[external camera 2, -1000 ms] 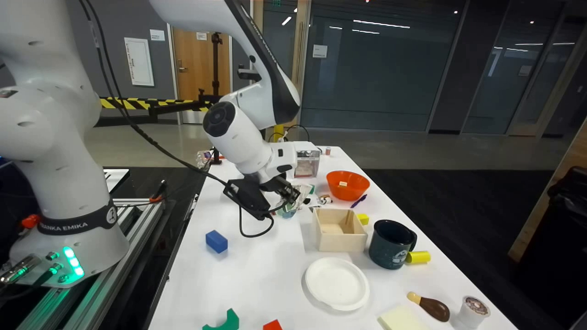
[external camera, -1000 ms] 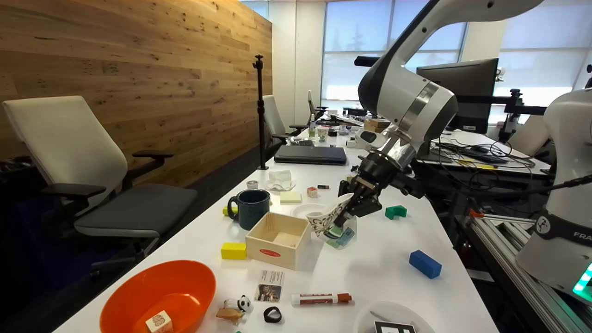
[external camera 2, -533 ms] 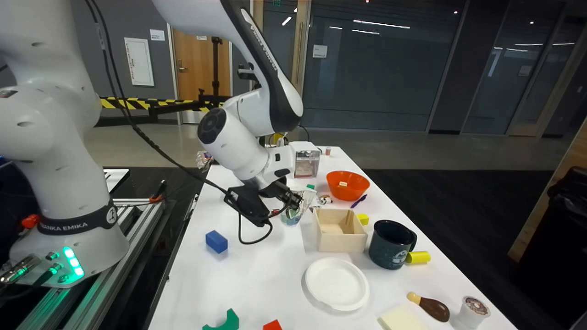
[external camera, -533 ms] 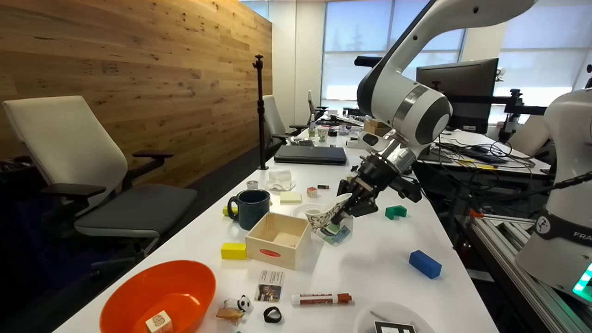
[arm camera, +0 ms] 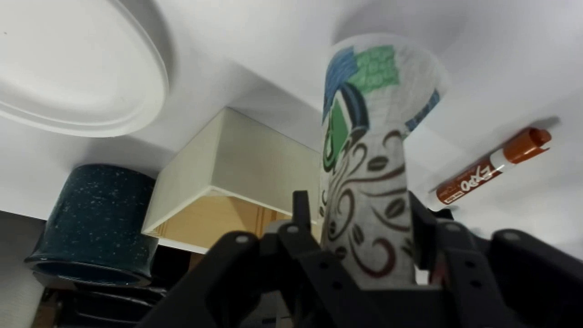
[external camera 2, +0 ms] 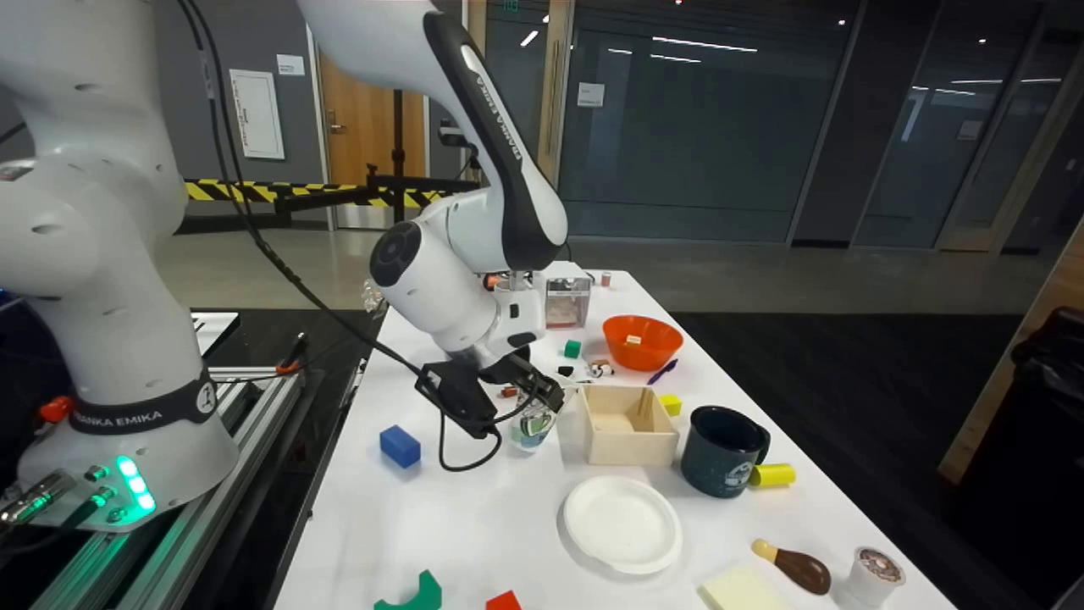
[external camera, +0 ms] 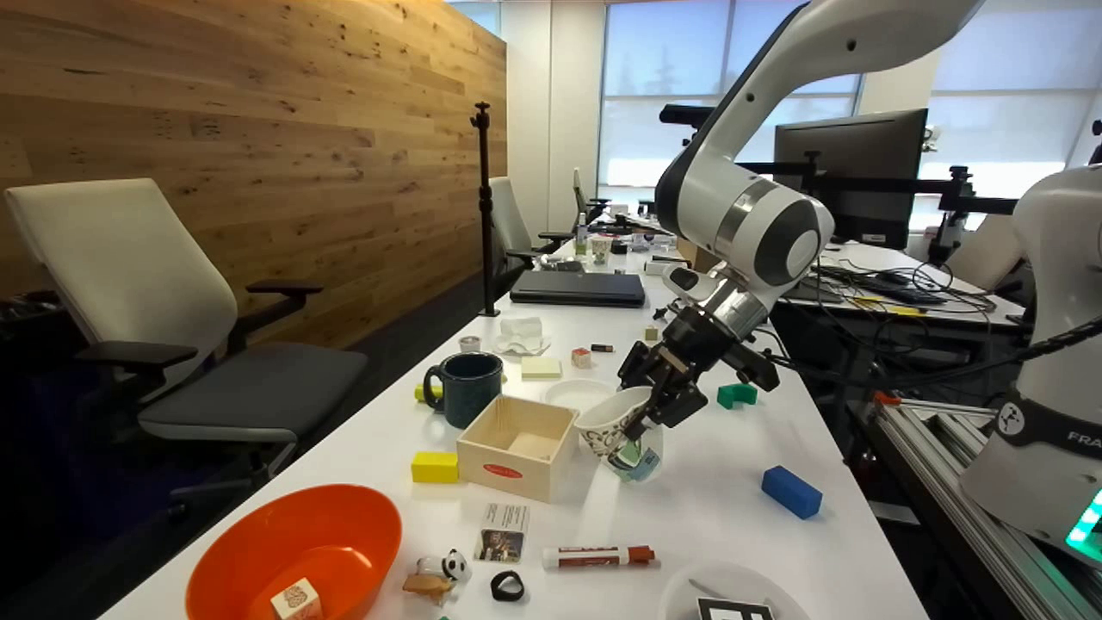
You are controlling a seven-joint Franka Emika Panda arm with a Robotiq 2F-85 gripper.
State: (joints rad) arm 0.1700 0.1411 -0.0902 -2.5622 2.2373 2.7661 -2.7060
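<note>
The paper cup [arm camera: 366,177] leans between the two fingers of your claw [arm camera: 359,207], just beside the wooden box [arm camera: 268,159]; whether its lower end touches the white table [external camera: 715,517], you can't make out. You have one finger on either side of it, but whether they grip it or stand loose around it, you can't tell from these views. Across your wrist view, left to right, come the white plate [arm camera: 68,68], the speckled dark mug [arm camera: 100,218], the box, the cup and the red-brown marker [arm camera: 492,166].

Read the cup the same way: blue patches and a dark arch framing green on its left, brown swirls and bean shapes down the middle below a green brick-like patch, then a paler right side with a scrap of blue beside a crease. Its outline pinches in partway and flares again at the far end.

Against a second ago, the box stays where it is; the cup sits lower in both exterior views, its pale rim [external camera: 613,405] rounder and less squashed; and your claw's fingers stand wider apart. In an exterior view, the green cube [external camera 2: 572,349], partly covered by the cup earlier, shows whole.
</note>
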